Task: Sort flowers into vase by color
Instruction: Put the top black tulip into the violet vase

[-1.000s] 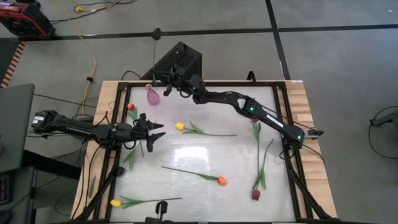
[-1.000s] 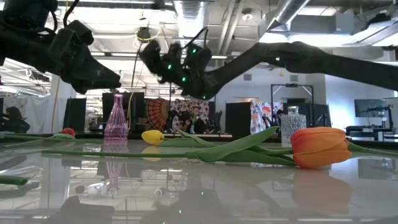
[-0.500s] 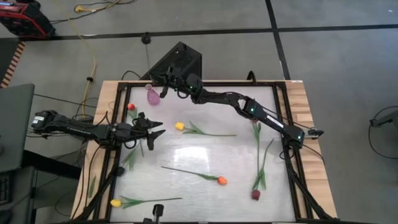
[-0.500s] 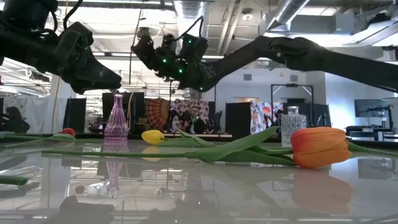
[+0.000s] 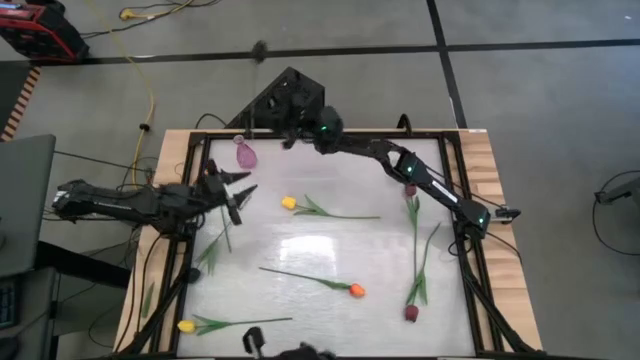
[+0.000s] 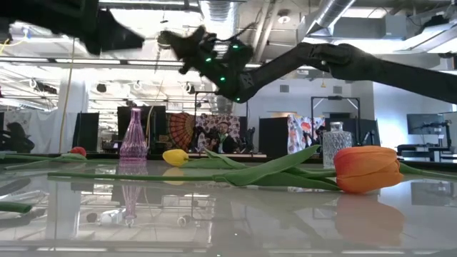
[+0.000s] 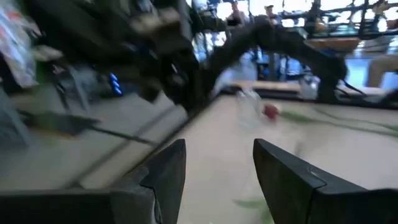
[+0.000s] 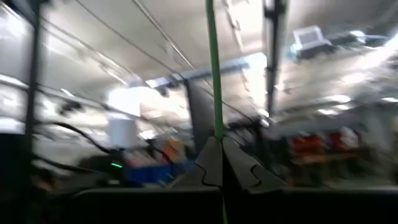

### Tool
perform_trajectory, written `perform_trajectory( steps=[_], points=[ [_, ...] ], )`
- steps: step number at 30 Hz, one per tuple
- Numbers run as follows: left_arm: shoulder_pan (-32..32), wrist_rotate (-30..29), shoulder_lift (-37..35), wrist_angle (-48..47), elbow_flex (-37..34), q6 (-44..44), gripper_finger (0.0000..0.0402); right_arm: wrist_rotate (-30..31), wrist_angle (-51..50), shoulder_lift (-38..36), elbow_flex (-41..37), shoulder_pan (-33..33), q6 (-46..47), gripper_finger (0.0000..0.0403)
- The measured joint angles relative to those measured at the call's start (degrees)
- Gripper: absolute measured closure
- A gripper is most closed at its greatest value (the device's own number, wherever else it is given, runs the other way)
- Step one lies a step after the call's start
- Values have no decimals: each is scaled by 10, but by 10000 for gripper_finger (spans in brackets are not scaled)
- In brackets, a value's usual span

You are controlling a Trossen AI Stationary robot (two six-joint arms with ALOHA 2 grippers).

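High view: right claw beside pink vase

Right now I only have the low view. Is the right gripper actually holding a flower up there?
Observer: Yes. In its own wrist view the right gripper is shut on a thin green stem.
Operator: Is it lined up over the vase?
Observer: No. The high view shows it beside the pink vase, toward the far side, not over it.
Operator: And the left gripper?
Observer: Its wrist view shows the left gripper open and empty.
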Motion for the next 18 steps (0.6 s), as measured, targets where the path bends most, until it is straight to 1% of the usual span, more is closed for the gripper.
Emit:
perform_trajectory(
  steps=[2, 4, 7, 8, 10, 12, 15, 18],
  points=[
    [10, 0, -11, -19, 27, 34, 223, -3, 76, -1, -1, -17, 66, 386],
    [31, 4, -14, -17, 52, 64, 223, -4, 132, -1, -2, -31, 122, 386],
    [80, 10, -14, -17, 84, 78, 223, -9, 162, -1, -2, -35, 158, 386],
    [100, 21, -14, -19, 92, 78, 223, -17, 162, -1, -2, -30, 161, 386],
    [139, 63, -10, -24, 104, 70, 223, -35, 161, -1, -2, -19, 165, 386],
    [177, 120, -5, -25, 112, 57, 223, -52, 161, -1, -3, -8, 167, 386],
    [222, 211, 0, -27, 114, 32, 223, -70, 164, -1, -2, 7, 174, 386],
    [253, 310, 12, -40, 114, 6, 223, -82, 162, -1, -2, 20, 175, 386]
  ],
)
